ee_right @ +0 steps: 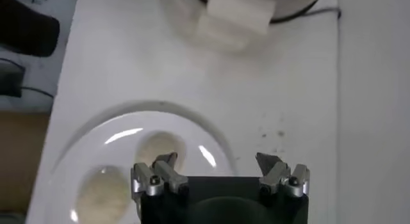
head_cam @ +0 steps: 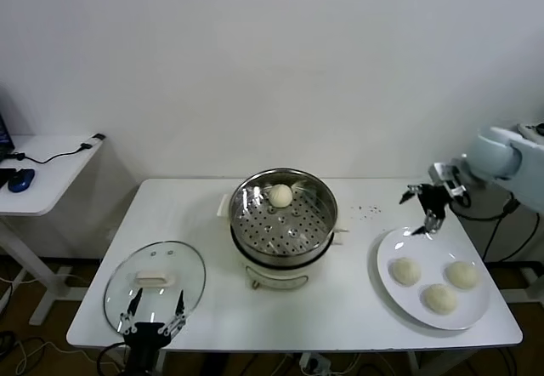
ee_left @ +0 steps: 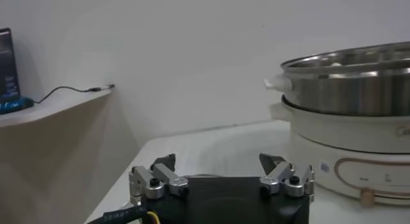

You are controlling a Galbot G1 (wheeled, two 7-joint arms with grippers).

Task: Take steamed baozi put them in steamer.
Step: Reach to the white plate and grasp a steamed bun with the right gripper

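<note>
One baozi (head_cam: 280,195) sits in steamer (head_cam: 284,215) at 12 o'clock. My right pincer (head_cam: 427,215), spread empty, hovers over the plate (head_cam: 387,284) rim to reach three buns (head_cam: 405,270). My left pincer (head_cam: 155,318), spread, is parked near the lid (head_cam: 155,282).

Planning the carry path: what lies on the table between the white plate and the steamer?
Bare tabletop, apart from a few dark specks toward the back, between the plate and steamer; the head view shows it.

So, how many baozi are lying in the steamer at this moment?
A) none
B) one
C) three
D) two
B: only one baozi lies on the perforated floor of the steamer, while three others still lie on the white plate.
</note>
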